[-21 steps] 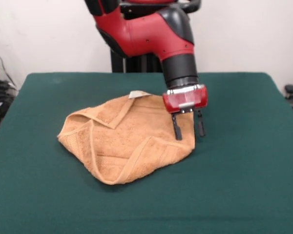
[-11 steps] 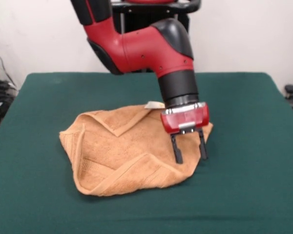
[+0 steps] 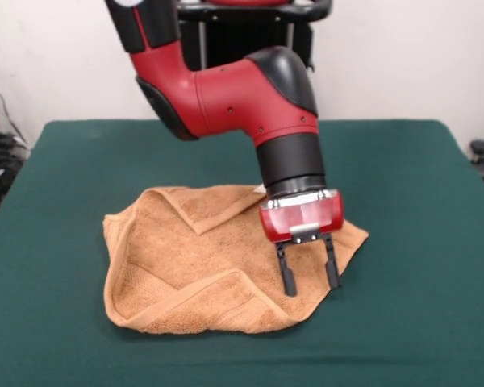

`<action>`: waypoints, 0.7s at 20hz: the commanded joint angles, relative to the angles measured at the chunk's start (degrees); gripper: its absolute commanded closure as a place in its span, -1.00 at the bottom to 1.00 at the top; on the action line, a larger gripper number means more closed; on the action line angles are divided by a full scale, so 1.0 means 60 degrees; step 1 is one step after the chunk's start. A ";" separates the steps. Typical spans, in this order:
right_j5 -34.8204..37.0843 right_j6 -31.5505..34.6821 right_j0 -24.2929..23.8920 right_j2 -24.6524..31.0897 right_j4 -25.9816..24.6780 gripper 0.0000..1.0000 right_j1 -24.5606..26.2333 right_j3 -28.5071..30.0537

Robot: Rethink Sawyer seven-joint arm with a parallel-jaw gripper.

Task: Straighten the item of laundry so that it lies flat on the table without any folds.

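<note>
Over towel's near right part: gripper fingers spread apart, tips pressing cloth, nothing clamped.

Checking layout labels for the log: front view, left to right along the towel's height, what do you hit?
Bare dark green felt table top → rumpled orange-tan terry-cloth towel with corners folded over → red and black gripper, fingers apart, over the towel's right part → the towel's right corner → bare table again.
</note>
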 commanded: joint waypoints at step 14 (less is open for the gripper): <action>0.2136 0.2176 0.0767 -0.0487 0.1168 -1.00 -0.4343 0.4294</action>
